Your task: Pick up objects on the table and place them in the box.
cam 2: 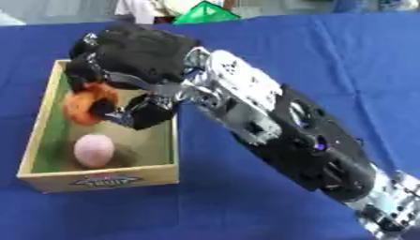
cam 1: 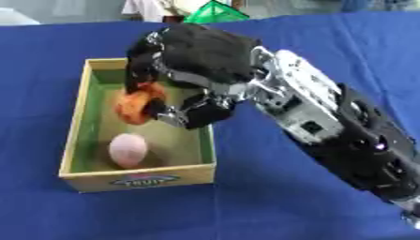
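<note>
An orange object [cam 1: 135, 106] is being held over the wooden box [cam 1: 75, 121] by the right hand [cam 1: 197, 61], fingers curled round it; a pink egg-shaped item [cam 1: 128, 149] is already lying inside, and no other objects are being shown on the blue table [cam 1: 271, 197]

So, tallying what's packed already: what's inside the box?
A pink egg-shaped object lies in the box. The right robot hand holds an orange object over it, hiding the far floor.
</note>
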